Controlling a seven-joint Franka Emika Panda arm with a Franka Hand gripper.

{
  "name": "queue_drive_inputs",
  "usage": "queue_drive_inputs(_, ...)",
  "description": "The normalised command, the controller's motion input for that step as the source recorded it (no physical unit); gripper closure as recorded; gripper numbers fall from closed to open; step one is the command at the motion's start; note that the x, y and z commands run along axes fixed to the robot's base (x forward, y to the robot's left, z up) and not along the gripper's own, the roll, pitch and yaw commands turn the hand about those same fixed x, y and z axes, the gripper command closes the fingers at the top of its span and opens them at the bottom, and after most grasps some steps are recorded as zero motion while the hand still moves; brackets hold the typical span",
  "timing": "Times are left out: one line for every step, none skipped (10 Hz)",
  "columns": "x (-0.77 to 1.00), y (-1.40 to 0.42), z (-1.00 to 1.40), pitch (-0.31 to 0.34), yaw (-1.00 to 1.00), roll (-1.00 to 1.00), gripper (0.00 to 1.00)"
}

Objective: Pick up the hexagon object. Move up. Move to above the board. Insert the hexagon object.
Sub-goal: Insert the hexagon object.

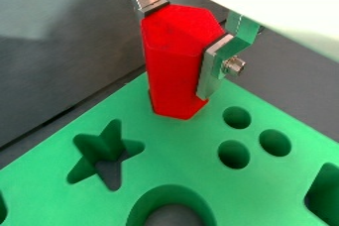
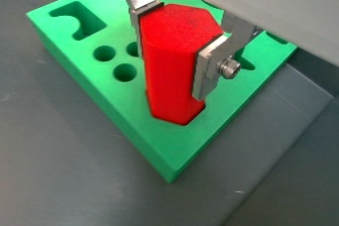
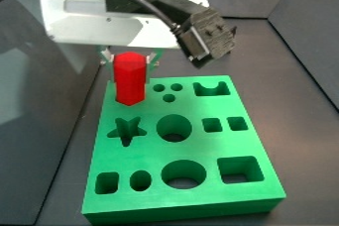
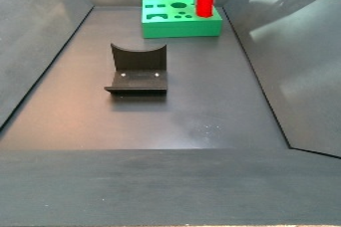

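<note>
A dark grey floor (image 4: 186,112) stretches between dark sloping walls, seen from above in a side view. The landmark here is the board (image 4: 180,24), a flat bright green block lying at the far end of that floor. Nearer the camera than the board, and well apart from it, stands the fixture (image 4: 138,70), a dark L-shaped bracket on its base plate.

The gripper (image 3: 130,57) hangs over one corner of the board, below the white body of the arm. Its two flat silver fingers (image 1: 216,63) are pressed against opposite faces of the hexagon object (image 1: 177,61), pinching it. This bright red faceted column stands upright, taller than wide. In both wrist views its lower end meets the top of the board at that corner (image 2: 175,66); whether it is seated in a cut-out cannot be told.

The board's other cut-outs are open and hold nothing: a star (image 3: 127,129) just beside the red column, three small round holes (image 3: 169,91), two large round holes (image 3: 175,127), small squares (image 3: 225,125), and a large square (image 3: 239,169) at the corner farthest from the column.
</note>
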Motion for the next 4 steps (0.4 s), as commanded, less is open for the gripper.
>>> queue_drive_inputs(-0.26,-0.45,-0.97,-0.127,0.33,0.00,1.00)
queue_drive_inputs(-0.15,-0.42,-0.83,-0.189,0.40,0.00,1.00)
queue_drive_inputs(-0.06,-0.23,-0.89,-0.151,0.32,0.00,1.00)
queue_drive_inputs(0.00,0.00,0.00,0.000,0.00,0.00,1.00)
